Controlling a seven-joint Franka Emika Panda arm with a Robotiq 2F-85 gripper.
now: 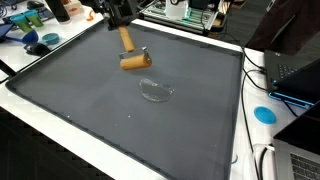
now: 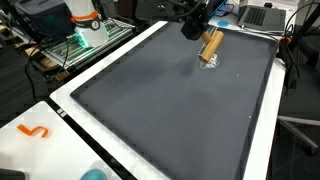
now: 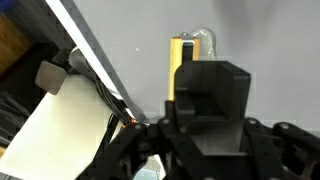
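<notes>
Tan wooden hand roller [image 1: 131,55], round handle and short cylindrical head, over the dark grey mat [image 1: 90,110], held in the jaws, handle end nearest the black gripper [image 1: 119,20]. The jaws pinch the handle; hidden behind the gripper's body in the wrist view. Probably light, stiff, smooth, apt to roll. Best taken across the handle. Beyond the head, farther from the jaws, a clear shallow dish [image 1: 156,91], likely fragile.

Dark grey mat [image 1: 100,115], white table edge [image 2: 58,100], cluttered desks [image 1: 25,30]
</notes>
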